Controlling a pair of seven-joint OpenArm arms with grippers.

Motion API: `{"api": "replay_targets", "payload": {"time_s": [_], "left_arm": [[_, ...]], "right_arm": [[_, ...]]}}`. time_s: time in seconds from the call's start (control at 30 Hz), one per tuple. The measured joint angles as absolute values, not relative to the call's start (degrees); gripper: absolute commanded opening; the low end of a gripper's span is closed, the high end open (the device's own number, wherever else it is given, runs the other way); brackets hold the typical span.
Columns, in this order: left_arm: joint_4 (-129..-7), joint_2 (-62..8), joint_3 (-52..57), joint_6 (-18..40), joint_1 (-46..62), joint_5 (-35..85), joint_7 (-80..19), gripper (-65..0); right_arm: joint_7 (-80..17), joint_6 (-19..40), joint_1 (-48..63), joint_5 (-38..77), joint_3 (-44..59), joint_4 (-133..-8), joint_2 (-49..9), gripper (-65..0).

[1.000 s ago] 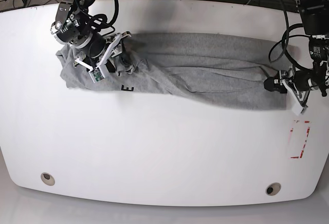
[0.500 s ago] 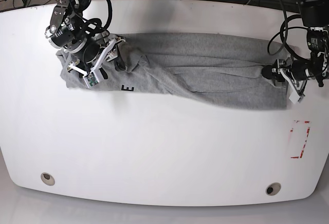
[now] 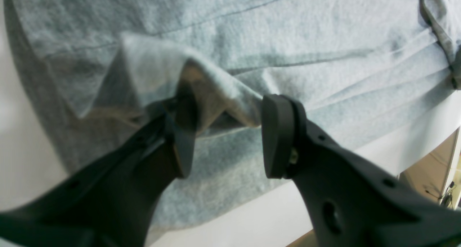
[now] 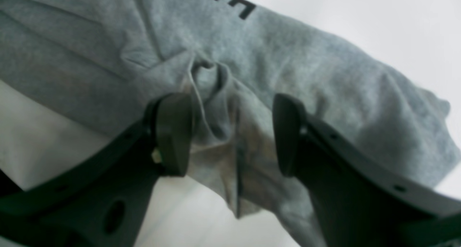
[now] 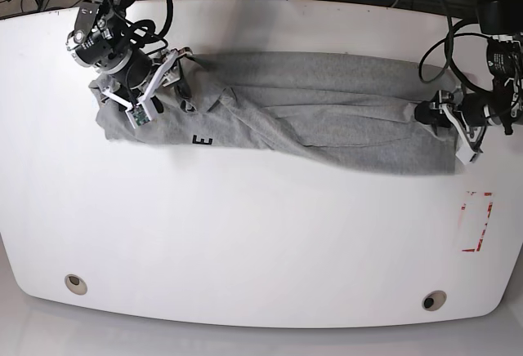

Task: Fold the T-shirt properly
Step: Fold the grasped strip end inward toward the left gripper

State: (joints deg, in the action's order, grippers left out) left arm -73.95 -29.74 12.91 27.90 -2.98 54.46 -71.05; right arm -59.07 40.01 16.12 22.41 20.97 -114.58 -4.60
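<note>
The grey T-shirt lies crumpled in a long band across the far half of the white table, with a black letter E showing at its near edge. My right gripper sits over the shirt's left end. In the right wrist view this gripper stands open around a bunched ridge of T-shirt cloth, the E beyond it. My left gripper is at the shirt's right edge. Its wrist view shows the left gripper open, a raised fold of T-shirt tented between the fingers.
A red tape rectangle marks the table's right side. Two round inserts sit near the front edge. Cables run behind the table's far edge. The table edge lies close to the left gripper.
My right gripper has drifted up and left over the shirt's left end and its jaws have widened. My left gripper has moved up and left along the shirt's right edge.
</note>
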Motion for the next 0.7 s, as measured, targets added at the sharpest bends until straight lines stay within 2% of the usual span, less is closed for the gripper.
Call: {"api": "replay_targets", "payload": {"time_s": [0.1,0.27,0.4,0.5,0.53,0.7], "left_arm": [[-73.9,-29.7,12.9,27.9,-3.0,54.4,-71.1,-37.1],[-73.9,-29.6,12.8,27.9,-3.0,54.5,-71.0,-37.1],[-73.9,-29.6,12.8,27.9,-3.0,54.5,-71.0,-37.1],[-73.9,-29.6,12.8,27.9,-3.0,54.5,-71.0,-37.1],[-73.9,-29.6,12.8,27.9,-3.0,54.5,-71.0,-37.1],[-73.9,-29.6,12.8,27.9,-3.0,54.5,-71.0,-37.1]], "right_arm": [[-59.1,40.1,15.9,22.3,20.5,-113.4,-4.0,-33.5],[-59.2,40.1,15.7,21.6,17.6,-112.3,-4.0,-42.5],[-59.1,40.1,14.8,22.1,15.1,-110.3,-3.8,-51.7],[-58.5,40.1,14.7,22.1,14.8,-109.0,-3.6,-63.1],[-58.3,40.1,14.9,21.9,14.8,-108.9,-3.7,-65.0],[-57.2,40.1,13.8,21.3,15.0,-108.7,-4.7,-64.2]]}}
